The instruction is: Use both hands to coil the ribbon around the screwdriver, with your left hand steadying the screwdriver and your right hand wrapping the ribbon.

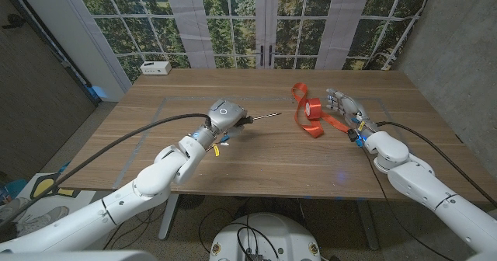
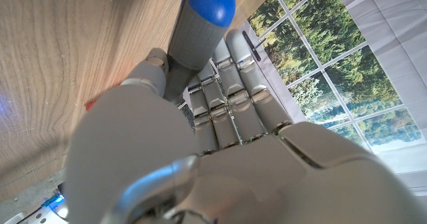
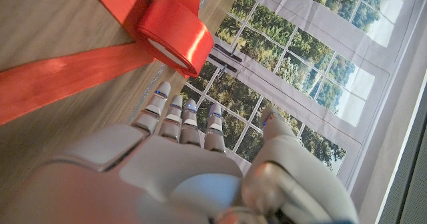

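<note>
Left of the table's middle, my left hand grips the handle of the screwdriver, whose thin metal shaft points right along the wood. In the left wrist view the grey handle with its blue end lies inside the curled fingers. The red ribbon roll stands on the table right of centre, with loose strands trailing behind and beside it. Just right of the roll is my right hand, fingers straight and apart, holding nothing. In the right wrist view the roll lies beyond the fingertips.
A white box sits at the table's far left corner. Small blue and yellow bits hang from my left wrist. Bare wood stretches towards the near edge. Tall windows stand behind the table.
</note>
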